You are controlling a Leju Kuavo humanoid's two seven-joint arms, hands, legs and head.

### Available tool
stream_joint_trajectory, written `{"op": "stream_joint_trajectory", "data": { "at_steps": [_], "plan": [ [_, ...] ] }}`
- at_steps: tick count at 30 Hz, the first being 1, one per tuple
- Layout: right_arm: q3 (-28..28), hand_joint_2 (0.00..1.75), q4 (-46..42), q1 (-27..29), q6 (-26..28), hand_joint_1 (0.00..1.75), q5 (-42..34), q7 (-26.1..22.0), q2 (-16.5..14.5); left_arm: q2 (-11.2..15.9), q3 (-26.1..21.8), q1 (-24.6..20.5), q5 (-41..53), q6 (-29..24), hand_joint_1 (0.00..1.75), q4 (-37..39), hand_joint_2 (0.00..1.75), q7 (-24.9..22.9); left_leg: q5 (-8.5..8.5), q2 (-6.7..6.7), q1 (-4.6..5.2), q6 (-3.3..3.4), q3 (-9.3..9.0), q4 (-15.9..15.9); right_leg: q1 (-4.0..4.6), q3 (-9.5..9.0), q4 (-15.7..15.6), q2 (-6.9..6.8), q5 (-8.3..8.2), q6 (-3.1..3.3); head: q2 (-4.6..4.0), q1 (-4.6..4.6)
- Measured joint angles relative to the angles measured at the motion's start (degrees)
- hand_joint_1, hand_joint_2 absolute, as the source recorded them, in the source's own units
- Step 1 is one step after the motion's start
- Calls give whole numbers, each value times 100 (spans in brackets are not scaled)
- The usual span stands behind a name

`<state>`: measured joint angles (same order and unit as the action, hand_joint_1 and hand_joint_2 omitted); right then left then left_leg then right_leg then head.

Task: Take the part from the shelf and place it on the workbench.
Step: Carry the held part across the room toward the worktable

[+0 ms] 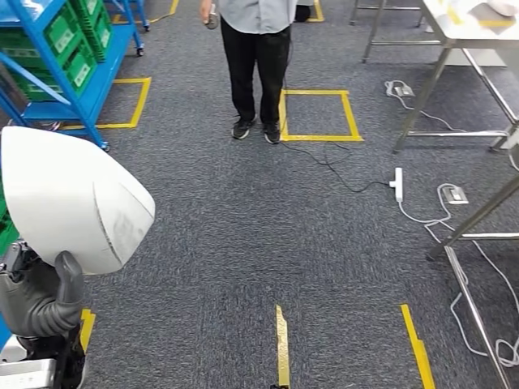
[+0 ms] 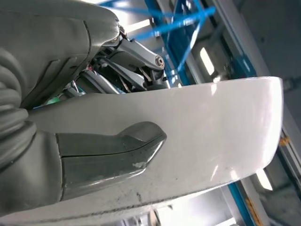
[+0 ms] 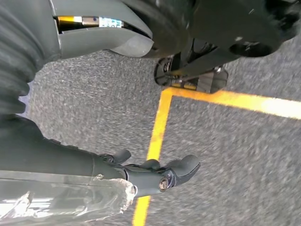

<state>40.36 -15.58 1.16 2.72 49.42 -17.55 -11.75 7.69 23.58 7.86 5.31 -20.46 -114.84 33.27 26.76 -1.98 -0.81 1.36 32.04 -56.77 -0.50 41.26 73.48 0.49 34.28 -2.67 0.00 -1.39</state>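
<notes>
Gripping the large white part (image 1: 73, 198), the left hand (image 1: 43, 296) is raised at the lower left of the head view, its grey ribbed wrist cover and thick thumb rising under the part's lower edge. The left wrist view shows the grip up close: the grey thumb (image 2: 110, 153) lies flat along the part's glossy white surface (image 2: 220, 132), while darker fingers (image 2: 138, 56) reach over its far side, so the smooth, curved shell is clamped between them. The part is held in the air, off the floor and well apart from the workbench (image 1: 471, 24), whose pale top and metal legs stand at the far right of the head view.

In its own wrist view the right hand (image 3: 156, 172) hangs low over the grey carpet (image 3: 227, 155), its dark fingers stretched out nearly straight and close together, with nothing held in them; yellow floor tape (image 3: 156, 127) runs beneath it.

Behind the part, a blue shelf (image 1: 73, 73) with green bins (image 1: 70, 40) stands at the upper left. A person in dark trousers (image 1: 255, 69) stands on the carpet ahead, next to a yellow taped square (image 1: 318, 113). A white power strip (image 1: 398, 183) and trailing white cables (image 1: 471, 316) lie on the floor near the workbench legs.
</notes>
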Motion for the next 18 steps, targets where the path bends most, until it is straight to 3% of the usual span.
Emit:
{"op": "stream_joint_trajectory", "data": {
  "at_steps": [1, 3, 5, 6, 8, 10, 12, 14, 15, 16, 17, 18],
  "plan": [
    [2, 175, 0, 4, 1, 0, 0, 1, 1, 0, 1, 0, 0, 0, 175, 0, 175, 0, 9, -73, 0, -8, -12, -1, -7, -109, -192, -31, -149, -7, 0, 1],
    [9, 175, 0, 6, 1, 0, 0, 2, 3, -1, -1, -1, 0, 0, 175, 0, 175, 0, 38, -200, 10, -44, -50, -3, 0, -554, -999, -242, -511, 0, 0, -2],
    [13, 175, 0, -7, 0, 0, 0, 1, 2, 0, -3, -2, 0, 0, 175, 0, 175, 0, 67, -304, 45, -99, -79, -22, 26, -860, -1541, -419, -663, 66, 0, 7],
    [14, 175, 0, -11, -1, 0, 0, 0, 1, 1, -4, -4, 0, 0, 175, 0, 175, 0, 74, -354, 60, -123, -86, -31, 42, -891, -1603, -431, -654, 104, 0, 10],
    [19, 175, 0, 0, -1, 0, 0, 1, 0, 0, -6, -12, 1, 0, 175, 0, 175, 0, 97, -412, 56, -178, -101, -48, 37, -879, -1602, -304, -675, 182, 0, 14],
    [26, 175, 0, 9, -1, 0, 0, 3, -1, 0, -9, -17, 1, -1, 175, 0, 175, 1, 257, -208, 27, -239, -50, -225, 14, -881, -1615, -191, -698, 254, 0, 29],
    [28, 175, 0, -2, -1, 0, 0, 4, -2, 4, -19, -9, 0, -3, 175, 0, 175, 2, 625, 71, 11, -268, 222, -847, 3, -881, -1622, -68, -714, 308, 0, 50],
    [30, 175, 0, -4, -1, 0, 0, 4, -3, 9, -28, 3, 0, -4, 175, 0, 175, 4, 897, 142, 11, -265, 555, -1545, 13, -876, -1619, 77, -720, 329, 0, 55],
    [32, 175, 0, 5, -2, 0, 0, 4, -3, 10, -30, 7, 0, -3, 175, 0, 175, 5, 875, 147, 12, -254, 623, -1673, 18, -877, -1616, 152, -721, 331, 0, 55],
    [35, 175, 0, 15, -1, 0, -1, 5, -3, 11, -30, 7, -1, 0, 175, 0, 175, 7, 737, 159, 12, -236, 588, -1579, 22, -881, -1611, 230, -722, 331, 0, 55],
    [39, 175, 0, 23, -1, 0, -3, 5, -3, 11, -30, 7, -1, 5, 175, 0, 175, 8, 520, 209, 12, -211, 461, -1296, 25, -887, -1605, 309, -723, 330, 0, 55],
    [44, 175, 0, 29, -1, 0, -8, 6, -3, 11, -30, 5, -1, 15, 175, 0, 175, 9, 303, 344, 9, -177, 295, -926, 23, -888, -1599, 383, -723, 325, 0, 55]
  ]
}}
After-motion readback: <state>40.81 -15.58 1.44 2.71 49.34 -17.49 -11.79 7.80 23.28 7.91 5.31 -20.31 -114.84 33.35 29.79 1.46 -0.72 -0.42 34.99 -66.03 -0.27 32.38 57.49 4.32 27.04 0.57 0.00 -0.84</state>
